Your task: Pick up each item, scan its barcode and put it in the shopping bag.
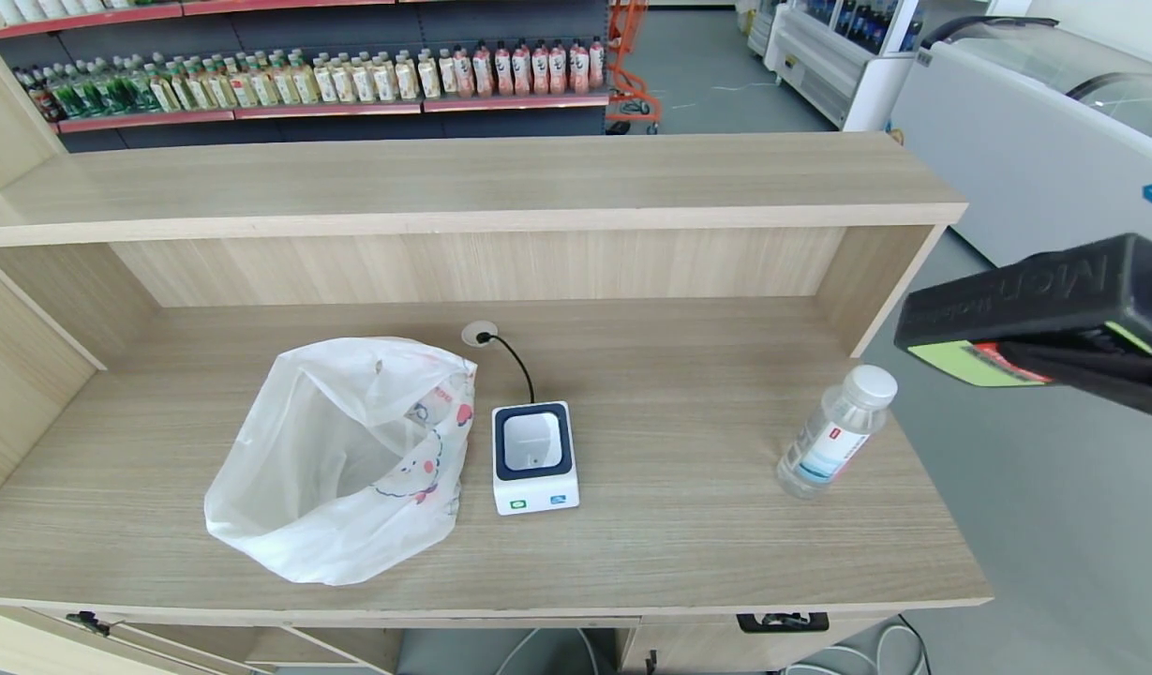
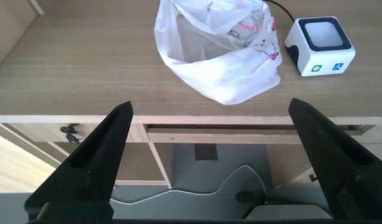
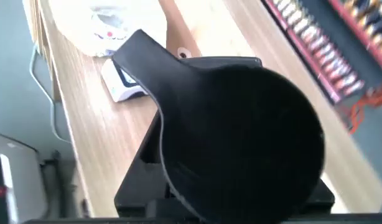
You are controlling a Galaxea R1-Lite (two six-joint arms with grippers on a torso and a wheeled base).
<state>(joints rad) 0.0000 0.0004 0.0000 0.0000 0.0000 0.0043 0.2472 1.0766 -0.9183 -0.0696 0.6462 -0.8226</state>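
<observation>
We are judging the water bottle [image 1: 833, 431], standing at three o'clock from the scanner [image 1: 534, 457], light, slippery and crushable, best gripped mid-body, with the left gripper [image 2: 209, 109] spread empty and the right gripper [image 1: 1016, 328] closed on something.

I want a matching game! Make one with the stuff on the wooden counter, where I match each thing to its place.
Things:
1. bag
2. scanner
3. bottle
4. cable

Places:
A. standing near the right edge of the counter
B. running into the hole at the back
C. lying open on the left part
D. in the middle, between two other things

Pairs: 1-C, 2-D, 3-A, 4-B
</observation>
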